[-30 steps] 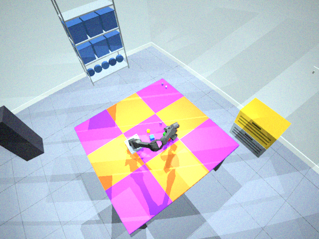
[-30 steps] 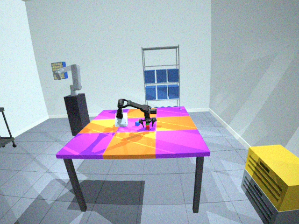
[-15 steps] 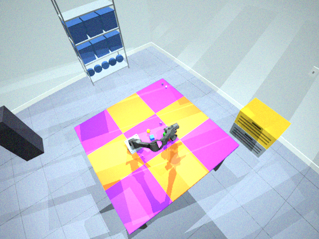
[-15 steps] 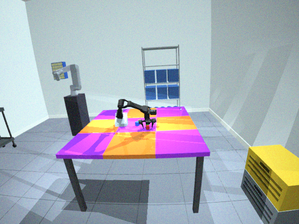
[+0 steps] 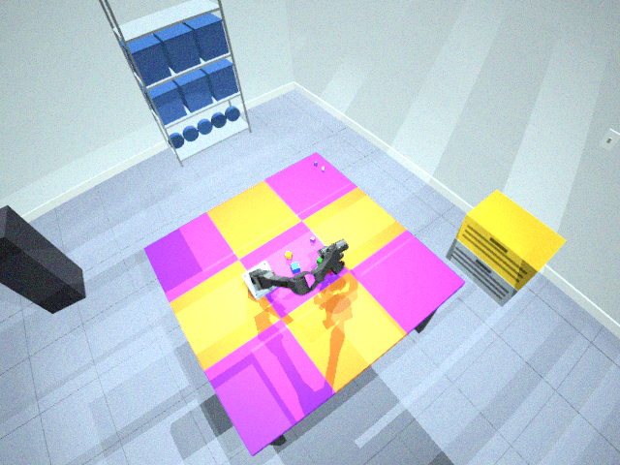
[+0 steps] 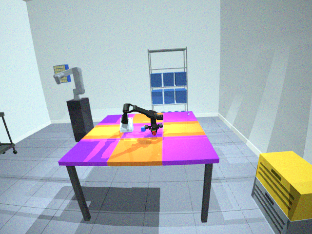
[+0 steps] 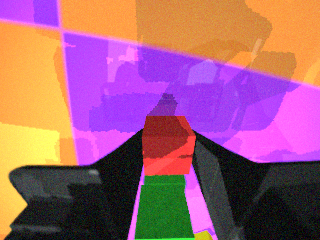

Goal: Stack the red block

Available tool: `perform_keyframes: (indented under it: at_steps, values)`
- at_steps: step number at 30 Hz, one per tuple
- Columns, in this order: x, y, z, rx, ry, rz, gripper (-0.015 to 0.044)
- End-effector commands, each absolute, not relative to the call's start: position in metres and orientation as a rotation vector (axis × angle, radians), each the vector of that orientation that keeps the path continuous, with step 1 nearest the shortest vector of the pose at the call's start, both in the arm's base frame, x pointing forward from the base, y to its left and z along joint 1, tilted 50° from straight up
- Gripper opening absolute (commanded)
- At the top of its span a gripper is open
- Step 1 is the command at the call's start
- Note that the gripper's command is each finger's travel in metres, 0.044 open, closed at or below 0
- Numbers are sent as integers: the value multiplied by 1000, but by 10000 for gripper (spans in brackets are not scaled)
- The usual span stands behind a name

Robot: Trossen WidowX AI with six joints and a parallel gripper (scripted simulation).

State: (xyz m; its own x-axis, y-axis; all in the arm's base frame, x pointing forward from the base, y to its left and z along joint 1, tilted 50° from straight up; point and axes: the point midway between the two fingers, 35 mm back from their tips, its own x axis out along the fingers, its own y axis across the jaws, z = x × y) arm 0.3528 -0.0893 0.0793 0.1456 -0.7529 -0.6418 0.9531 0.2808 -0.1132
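The red block (image 7: 168, 144) sits on the surface (image 6: 186, 151) near its middle, clamped between the claw (image 7: 167, 150) (fingers on both sides), with the green tower (image 7: 163, 210) just beside it.

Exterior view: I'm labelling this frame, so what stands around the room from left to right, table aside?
Wheeled cart → white arm on a dark pedestal → metal shelf with blue bins → yellow cabinet.
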Motion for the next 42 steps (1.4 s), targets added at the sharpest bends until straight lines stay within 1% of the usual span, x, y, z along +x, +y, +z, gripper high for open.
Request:
perform_keyframes:
  at_steps: [1,4,8,9,31,38,42]
  values:
    - [352,-89,78,356,679,-1266,131]
    - [352,-89,78,356,679,-1266,111]
    - [351,-83,84,357,680,-1266,6]
    - [351,-80,86,357,680,-1266,0]
    - [336,-1,154,359,684,-1265,0]
    - [336,1,153,359,684,-1265,0]
    - [331,19,131,360,686,-1265,0]
